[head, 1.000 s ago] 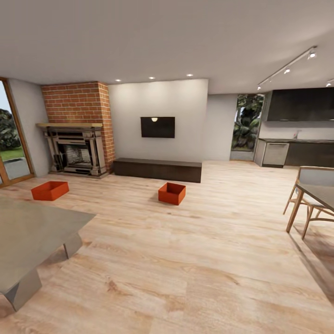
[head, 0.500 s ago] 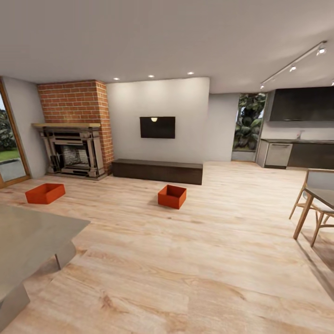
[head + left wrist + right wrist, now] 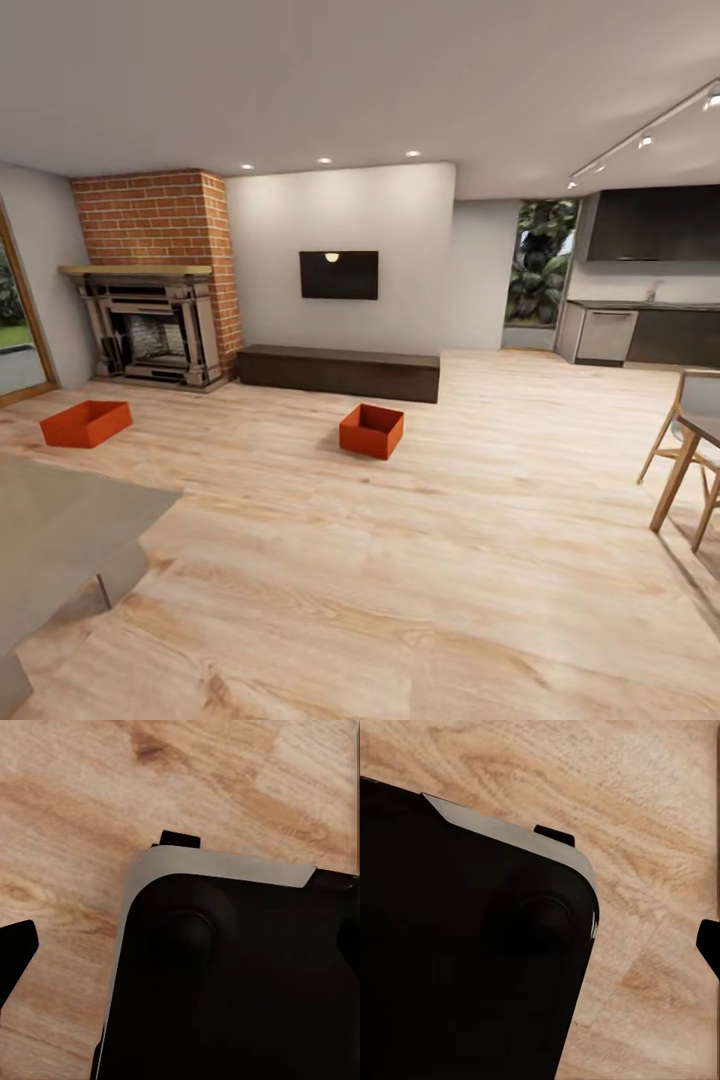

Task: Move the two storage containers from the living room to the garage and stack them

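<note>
I am in the living room, on light wood planks. Two orange-red storage containers rest on them, far ahead of me. One container (image 3: pixel 86 423) lies at the left, in front of the brick fireplace. The other container (image 3: pixel 371 430) sits near the middle, just before the dark wood bench (image 3: pixel 340 371). My left gripper (image 3: pixel 180 945) hangs open over my own black base, with a fingertip (image 3: pixel 15 954) at the picture's edge. My right gripper (image 3: pixel 540 941) is open too, one fingertip (image 3: pixel 710 943) showing. Both hold nothing. The garage and its floor are out of view.
A grey table (image 3: pixel 60 525) stands close at my left. A wooden table and chairs (image 3: pixel 688 450) stand at the right. A brick fireplace (image 3: pixel 150 320), a black TV (image 3: pixel 339 274) and a kitchen (image 3: pixel 640 335) line the far walls. Open plank floor lies between me and the containers.
The whole head view has shifted: the camera has moved forward, so the grey table and the chairs slide toward the edges. The two containers stay where they were on the floor.
</note>
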`<state>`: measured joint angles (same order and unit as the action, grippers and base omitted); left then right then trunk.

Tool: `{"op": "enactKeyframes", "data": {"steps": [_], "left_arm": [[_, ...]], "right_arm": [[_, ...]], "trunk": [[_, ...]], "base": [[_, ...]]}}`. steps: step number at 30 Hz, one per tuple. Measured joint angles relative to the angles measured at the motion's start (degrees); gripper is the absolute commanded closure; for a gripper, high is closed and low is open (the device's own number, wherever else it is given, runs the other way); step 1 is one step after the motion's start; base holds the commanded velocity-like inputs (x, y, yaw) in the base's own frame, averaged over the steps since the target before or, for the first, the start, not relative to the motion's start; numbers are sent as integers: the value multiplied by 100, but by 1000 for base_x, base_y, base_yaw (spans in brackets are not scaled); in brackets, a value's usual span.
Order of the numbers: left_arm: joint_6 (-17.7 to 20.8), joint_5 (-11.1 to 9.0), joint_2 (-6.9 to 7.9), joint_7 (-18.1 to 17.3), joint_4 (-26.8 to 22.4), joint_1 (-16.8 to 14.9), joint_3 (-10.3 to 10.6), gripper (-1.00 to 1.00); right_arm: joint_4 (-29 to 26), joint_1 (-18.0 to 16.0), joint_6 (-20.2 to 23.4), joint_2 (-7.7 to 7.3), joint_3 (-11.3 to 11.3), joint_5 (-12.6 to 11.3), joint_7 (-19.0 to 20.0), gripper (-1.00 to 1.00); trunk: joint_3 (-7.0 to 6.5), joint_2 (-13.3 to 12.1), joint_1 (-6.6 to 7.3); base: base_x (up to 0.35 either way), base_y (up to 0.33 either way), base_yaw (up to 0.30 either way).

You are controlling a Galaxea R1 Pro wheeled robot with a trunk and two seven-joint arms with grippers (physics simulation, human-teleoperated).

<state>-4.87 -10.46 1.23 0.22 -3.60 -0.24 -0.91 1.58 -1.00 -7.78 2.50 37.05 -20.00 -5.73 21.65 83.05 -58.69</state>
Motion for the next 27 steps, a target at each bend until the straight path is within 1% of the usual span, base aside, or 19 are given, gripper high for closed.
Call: {"op": "enactKeyframes", "data": {"steps": [27], "left_arm": [[-9, 0, 0, -3, -2, 0, 0, -100]], "right_arm": [[-1, 0, 0, 0, 0, 0, 0, -100]], "trunk": [[0, 0, 0]], "base": [[320, 0, 0]]}}
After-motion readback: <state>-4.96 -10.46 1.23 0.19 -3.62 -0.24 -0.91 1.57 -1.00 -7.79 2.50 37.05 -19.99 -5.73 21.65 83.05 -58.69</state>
